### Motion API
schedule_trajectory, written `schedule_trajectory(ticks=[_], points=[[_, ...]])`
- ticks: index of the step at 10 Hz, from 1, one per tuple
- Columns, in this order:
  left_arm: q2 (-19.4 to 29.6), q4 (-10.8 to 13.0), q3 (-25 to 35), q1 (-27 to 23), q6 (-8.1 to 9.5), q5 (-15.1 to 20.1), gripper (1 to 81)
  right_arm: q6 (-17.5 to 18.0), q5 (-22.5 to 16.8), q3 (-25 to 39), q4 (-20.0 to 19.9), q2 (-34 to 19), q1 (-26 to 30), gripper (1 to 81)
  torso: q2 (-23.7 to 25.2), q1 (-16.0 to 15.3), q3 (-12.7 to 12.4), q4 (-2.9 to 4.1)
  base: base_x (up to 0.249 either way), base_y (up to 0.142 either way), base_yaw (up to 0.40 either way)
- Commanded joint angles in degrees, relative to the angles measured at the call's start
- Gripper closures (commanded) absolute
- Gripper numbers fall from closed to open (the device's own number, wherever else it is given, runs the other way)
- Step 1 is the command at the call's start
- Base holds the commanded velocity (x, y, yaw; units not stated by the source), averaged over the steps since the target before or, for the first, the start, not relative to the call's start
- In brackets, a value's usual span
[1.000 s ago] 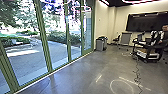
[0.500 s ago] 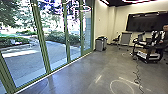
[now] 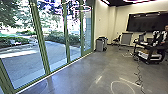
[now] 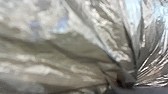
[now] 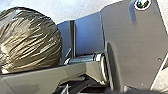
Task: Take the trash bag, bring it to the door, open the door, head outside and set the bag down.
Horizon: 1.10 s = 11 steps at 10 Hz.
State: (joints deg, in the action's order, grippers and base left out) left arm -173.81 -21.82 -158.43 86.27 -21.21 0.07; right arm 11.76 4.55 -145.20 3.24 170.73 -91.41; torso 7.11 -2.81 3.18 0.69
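Floor (image 3: 75, 75): and here's the wide grey concrete, crossed by shine, with a pale ring and streaks caught up front.
Yard (image 3: 23, 60): paving is seen through the glass, brushed with sun and shade, backed by a hedge (image 3: 58, 37) and trees (image 3: 15, 12).
Glass wall (image 3: 55, 56): the robot's left side is lined by tall panes, held in green frames (image 3: 42, 45).
Screen (image 3: 143, 22): big and black, it is set against the pale far wall (image 3: 120, 15).
Table (image 3: 143, 45): dark, wheeled, loaded with gear on top; something white is carried lower down.
Person (image 3: 158, 40): partly cut off at the view's edge, beside that table.
Trash bag (image 5: 32, 42): there it is, rounded, shiny and creased, seen beside the robot's own plate and partly covered by its jointed bar; in the left wrist view its film is drawn into tight pleats.
Bins (image 3: 101, 45): grey, parked near the end of the glass.
Chair (image 3: 117, 40): dark, placed near the far wall.
Left end effector (image 4: 126, 84): clamped on the bag's gathered part, where the pleats are pinched together.
Right end effector: whether apart or together cannot be told.
Cable (image 3: 138, 77): thin and dark, trailed over the floor from the table.
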Motion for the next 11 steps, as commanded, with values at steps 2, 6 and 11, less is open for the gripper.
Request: schedule_trajectory(ticks=[2,6,11], points=[[0.1,0.6,0.0,-3.3,-0.59,3.5,81.1,-0.2,-3.0,0.5,0.5,0.0,2.4,1.0,0.0,0.0,0.0,0.00,0.118,0.000,0.000],[0.1,0.6,0.0,-3.2,-0.59,3.5,81.1,-0.2,-3.0,0.5,0.5,0.0,2.3,1.0,0.0,0.0,0.0,0.00,0.132,0.000,0.000],[0.1,0.6,0.0,-3.2,-0.59,3.5,81.1,-0.2,-3.0,0.5,0.4,0.0,2.3,1.0,0.0,0.0,0.0,0.00,0.138,-0.037,0.000]])
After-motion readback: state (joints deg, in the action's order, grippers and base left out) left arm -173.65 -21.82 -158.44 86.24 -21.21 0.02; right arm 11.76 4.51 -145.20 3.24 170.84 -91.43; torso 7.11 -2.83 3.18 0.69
